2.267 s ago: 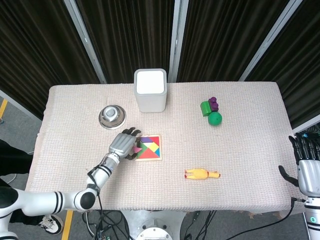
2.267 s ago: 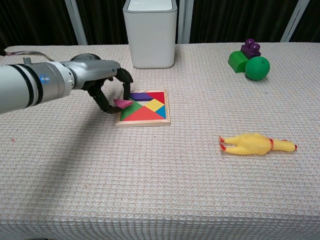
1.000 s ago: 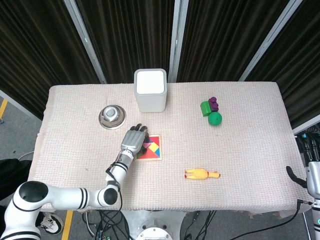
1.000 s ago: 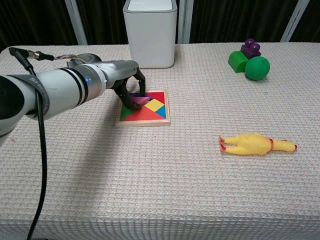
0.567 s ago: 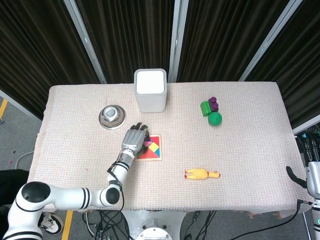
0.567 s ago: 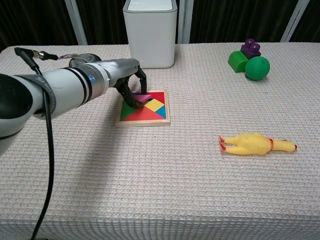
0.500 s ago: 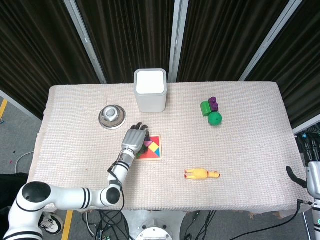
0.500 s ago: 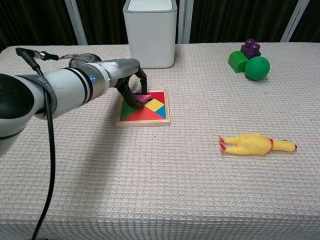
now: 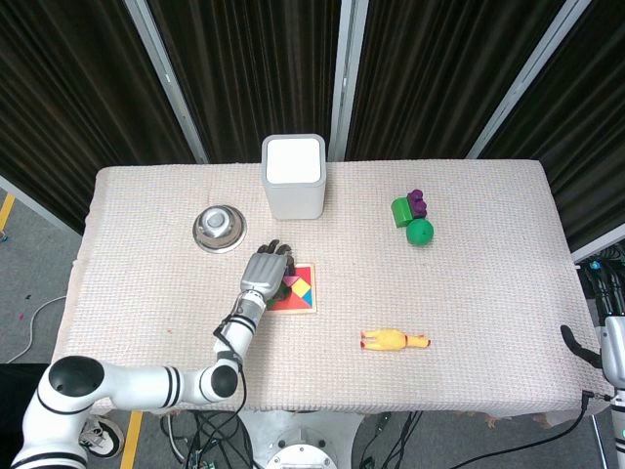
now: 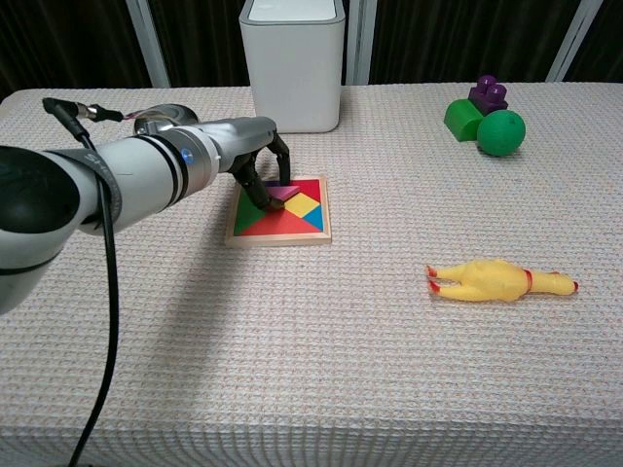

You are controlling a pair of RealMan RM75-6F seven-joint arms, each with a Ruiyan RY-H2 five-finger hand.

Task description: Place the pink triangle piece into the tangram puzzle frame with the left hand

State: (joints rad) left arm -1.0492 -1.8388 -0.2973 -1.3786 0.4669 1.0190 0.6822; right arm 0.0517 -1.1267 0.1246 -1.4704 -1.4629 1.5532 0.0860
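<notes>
The tangram puzzle frame (image 10: 278, 238) is a wooden square with coloured pieces, lying left of the table's middle; the head view also shows the frame (image 9: 305, 299). My left hand (image 10: 255, 156) hovers over its upper left part, fingers curled down. The pink triangle (image 10: 283, 194) sits tilted under the fingertips, pinched and low over the frame's top left area. From above, the left hand (image 9: 264, 275) covers the frame's left side and leaves the piece partly in view. My right hand (image 9: 607, 327) hangs off the table's right edge, fingers apart, holding nothing.
A white box (image 10: 292, 63) stands behind the frame, with a metal bowl (image 9: 219, 228) to its left. Green and purple blocks (image 10: 485, 119) sit at the back right. A yellow rubber chicken (image 10: 498, 280) lies right of the frame.
My left hand carried the pink triangle from the frame's left edge to over its upper left part, then crept slightly further right. The right hand slid a little outward.
</notes>
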